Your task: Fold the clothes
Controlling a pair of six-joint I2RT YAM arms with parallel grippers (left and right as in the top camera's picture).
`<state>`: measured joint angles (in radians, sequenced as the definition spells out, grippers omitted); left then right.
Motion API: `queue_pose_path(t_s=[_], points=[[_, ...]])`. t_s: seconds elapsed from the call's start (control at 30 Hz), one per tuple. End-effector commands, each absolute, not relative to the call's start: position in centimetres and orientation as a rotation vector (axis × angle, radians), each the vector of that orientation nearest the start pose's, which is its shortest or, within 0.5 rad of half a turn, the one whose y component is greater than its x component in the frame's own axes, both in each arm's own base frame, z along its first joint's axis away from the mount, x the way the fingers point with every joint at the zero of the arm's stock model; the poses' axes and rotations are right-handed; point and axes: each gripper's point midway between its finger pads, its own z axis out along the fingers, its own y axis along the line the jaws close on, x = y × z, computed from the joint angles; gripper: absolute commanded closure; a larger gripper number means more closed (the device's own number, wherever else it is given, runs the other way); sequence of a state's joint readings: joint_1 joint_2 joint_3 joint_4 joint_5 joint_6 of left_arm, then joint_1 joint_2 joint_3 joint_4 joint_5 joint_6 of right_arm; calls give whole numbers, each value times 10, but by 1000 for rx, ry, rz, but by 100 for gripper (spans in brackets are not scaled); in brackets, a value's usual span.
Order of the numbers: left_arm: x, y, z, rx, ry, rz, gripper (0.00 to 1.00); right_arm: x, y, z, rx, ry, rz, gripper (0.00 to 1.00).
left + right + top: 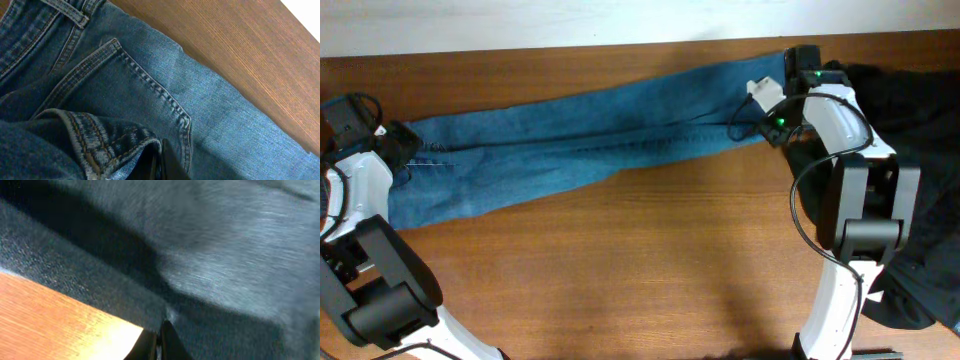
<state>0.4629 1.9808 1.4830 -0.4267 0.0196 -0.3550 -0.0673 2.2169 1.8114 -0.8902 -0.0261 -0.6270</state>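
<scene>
Holding jeans (580, 140) lengthwise across the worktop (650, 260), from 9 o'clock to 1 o'clock. Clamping bunched waistband denim at 9 o'clock with the left hand (159, 159), closed tight. Pinching the leg end at 1 o'clock with the right hand (161, 332), likewise closed. At 3 o'clock, a heap of dark clothes (920, 150).

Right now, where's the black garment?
In the overhead view, the crumpled black fabric garment lies at the wooden table's right edge, behind the right arm, just right of the long blue denim jeans.
</scene>
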Motion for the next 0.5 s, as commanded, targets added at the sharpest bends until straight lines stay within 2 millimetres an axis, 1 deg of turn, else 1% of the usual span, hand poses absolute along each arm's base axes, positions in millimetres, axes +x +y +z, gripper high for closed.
queue_pose_path(t_s=[0.0, 0.03, 0.1, 0.2, 0.23, 0.3, 0.37, 0.47], points=[[472, 226, 103, -950, 2286, 3, 100, 517, -36, 117, -645, 2662, -191, 96], [473, 226, 105, -949, 2280, 4, 100, 518, -36, 134, -639, 2650, -196, 96], [477, 228, 110, -942, 2265, 5, 100, 518, -36, 153, -612, 2645, -194, 96], [482, 231, 120, -933, 2241, 9, 100, 518, -37, 173, -500, 2648, -176, 96], [485, 234, 126, -930, 2225, 14, 100, 519, -37, 181, -441, 2646, -166, 96], [490, 237, 136, -918, 2198, 16, 100, 519, -37, 188, -408, 2640, -161, 96], [498, 241, 151, -901, 2161, 19, 100, 521, -37, 194, -403, 2625, -165, 96], [503, 243, 161, -888, 2132, 21, 100, 522, -39, 194, -400, 2624, -177, 96]])
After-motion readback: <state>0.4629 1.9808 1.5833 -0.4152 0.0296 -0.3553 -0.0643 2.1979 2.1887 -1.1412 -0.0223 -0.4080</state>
